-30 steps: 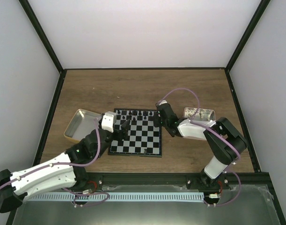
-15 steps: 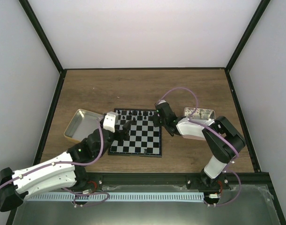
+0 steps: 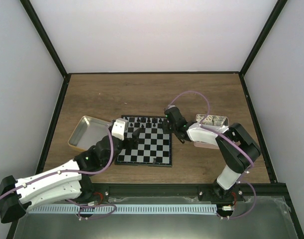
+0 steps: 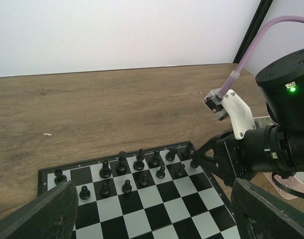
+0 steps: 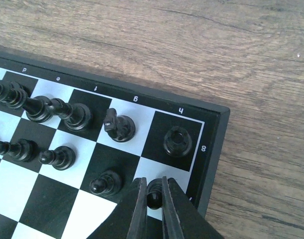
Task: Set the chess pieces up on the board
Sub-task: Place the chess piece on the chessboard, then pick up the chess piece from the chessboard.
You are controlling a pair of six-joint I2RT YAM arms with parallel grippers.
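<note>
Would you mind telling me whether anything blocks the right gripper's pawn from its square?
Nothing visible does. The right gripper holds the pawn at the edge of the board; the rook and the next pawn stand on adjacent squares.

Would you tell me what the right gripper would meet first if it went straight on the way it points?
The right gripper, shut on a pawn, would likely meet the board first, at the edge square beneath; the gap is unclear.
</note>
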